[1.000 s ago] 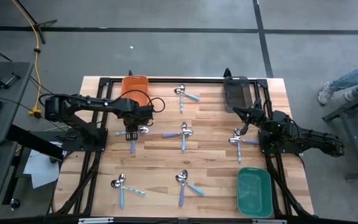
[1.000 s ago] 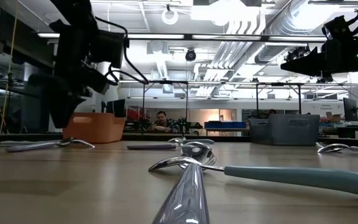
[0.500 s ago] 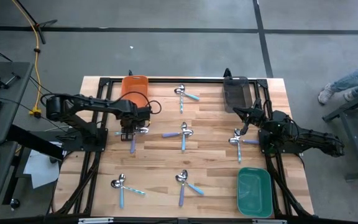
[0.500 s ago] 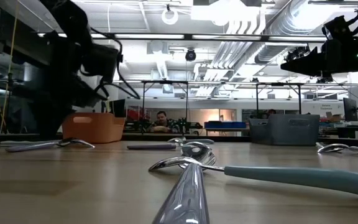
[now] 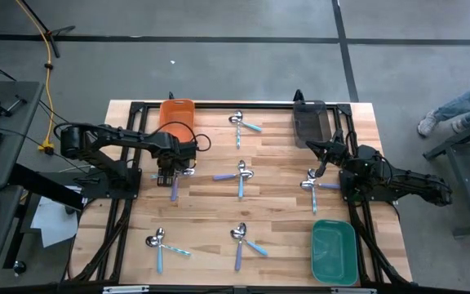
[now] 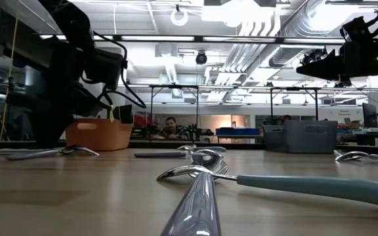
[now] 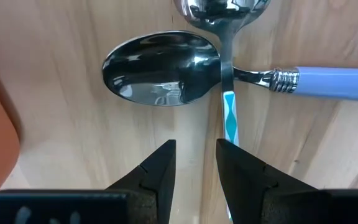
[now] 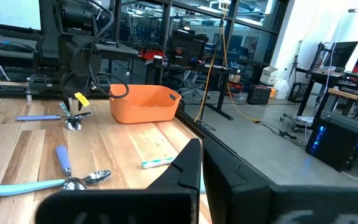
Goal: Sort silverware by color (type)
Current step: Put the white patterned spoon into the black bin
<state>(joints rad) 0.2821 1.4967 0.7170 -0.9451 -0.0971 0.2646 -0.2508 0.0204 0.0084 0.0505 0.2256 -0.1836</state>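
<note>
Nearby, an orange bin (image 5: 177, 114) sits upper left; the left tool (image 5: 166, 174), released, hovers over crossed spoons (image 7: 166, 78); right tool (image 5: 317, 171) clenched, idle.

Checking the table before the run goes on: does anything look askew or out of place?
Nothing damaged or spilled. The silverware lies in crossed pairs, and under the left tool a teal-patterned handle overlaps the blue-handled spoon; a clean single pick may be awkward. The orange bin, grey bin and green bin sit upright.
</note>
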